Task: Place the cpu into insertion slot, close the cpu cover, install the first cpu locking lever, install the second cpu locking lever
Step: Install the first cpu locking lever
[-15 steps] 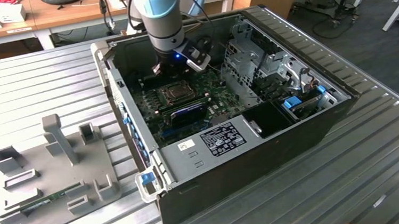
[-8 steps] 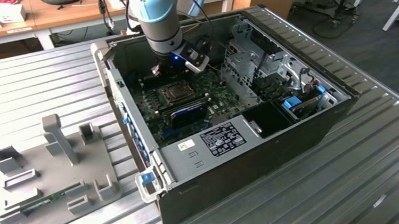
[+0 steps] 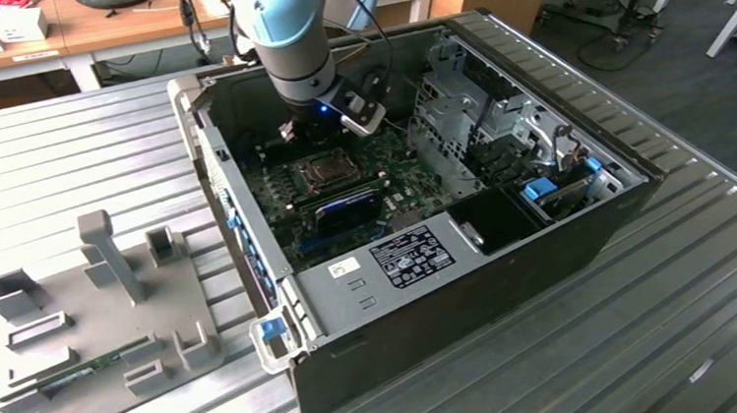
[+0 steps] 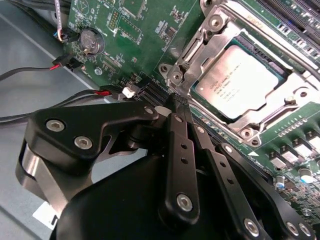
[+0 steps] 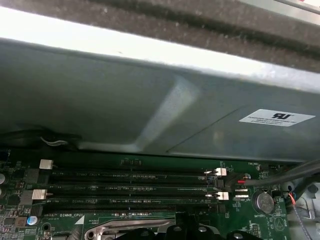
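While the cpu (image 4: 243, 80) already sits in the insertion slot (image 4: 286, 75) with the cpu cover (image 4: 207, 47) lying closed around it, the work in hand appears to be the locking levers beside the socket. Doing that well likely means keeping the fingertips low and just beside the cover's edge, pressing along the lever's own swing and not down onto the chip, and staying apart from the small red-and-black connector wires (image 4: 102, 92) near the socket corner.

The hand (image 4: 175, 102) is drawn together, its black fingers (image 4: 178, 150) meeting at a narrow tip, and nothing shows between them; it seems to grip nothing. That tip rests just beside the near corner of the cover, at the green circuit board (image 4: 135, 30), though whether it touches a lever I cannot tell.

In the exterior view the arm (image 3: 292, 35) comes down into the open computer case (image 3: 581, 219), wrist tilted, at the far side of the socket. The case lies on the ribbed metal counter (image 3: 62, 162), with a grey fixture tray (image 3: 101, 316) well apart at the exterior view's left.
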Robot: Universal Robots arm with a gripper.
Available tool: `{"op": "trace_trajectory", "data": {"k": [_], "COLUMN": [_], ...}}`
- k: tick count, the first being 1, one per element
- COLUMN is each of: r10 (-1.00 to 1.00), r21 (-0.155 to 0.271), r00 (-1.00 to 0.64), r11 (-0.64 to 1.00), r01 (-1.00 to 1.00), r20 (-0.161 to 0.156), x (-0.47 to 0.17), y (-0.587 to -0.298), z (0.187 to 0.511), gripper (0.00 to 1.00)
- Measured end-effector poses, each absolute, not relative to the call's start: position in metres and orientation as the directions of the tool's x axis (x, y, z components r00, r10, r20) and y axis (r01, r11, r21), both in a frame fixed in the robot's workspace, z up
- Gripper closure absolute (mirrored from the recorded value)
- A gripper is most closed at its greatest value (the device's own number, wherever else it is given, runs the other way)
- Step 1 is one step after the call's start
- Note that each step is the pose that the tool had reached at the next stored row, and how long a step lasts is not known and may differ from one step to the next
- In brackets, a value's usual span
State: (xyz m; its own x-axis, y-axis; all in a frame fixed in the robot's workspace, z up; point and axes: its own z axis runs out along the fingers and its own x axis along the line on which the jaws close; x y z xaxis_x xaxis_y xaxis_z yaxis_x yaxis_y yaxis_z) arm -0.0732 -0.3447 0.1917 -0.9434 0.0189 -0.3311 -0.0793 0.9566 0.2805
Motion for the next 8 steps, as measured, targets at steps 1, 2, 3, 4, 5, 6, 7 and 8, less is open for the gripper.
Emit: {"op": "trace_trajectory", "data": {"k": [1,2,3,4,5,6,7,8], "r10": [0.019,0.019,0.019,0.019,0.019,0.019,0.019,0.019], "r21": [0.281,0.281,0.281,0.281,0.281,0.28,0.28,0.281], "r00": [-0.943,-0.943,-0.943,-0.943,-0.943,-0.943,-0.943,-0.943], "r11": [0.957,0.957,0.957,0.957,0.957,0.957,0.957,0.957], "r01": [-0.079,-0.079,-0.079,-0.079,-0.079,-0.079,-0.08,-0.08], "r20": [-0.331,-0.331,-0.331,-0.331,-0.331,-0.332,-0.332,-0.333], "x": [-0.0732,-0.0732,-0.0733,-0.0733,-0.0733,-0.0733,-0.0734,-0.0736], "y": [-0.3447,-0.3447,-0.3448,-0.3449,-0.3449,-0.3449,-0.3449,-0.3449], "z": [0.1917,0.1917,0.1916,0.1912,0.1908,0.1901,0.1893,0.1884], "gripper": [0.9,0.9,0.9,0.9,0.9,0.9,0.9,0.9]}}
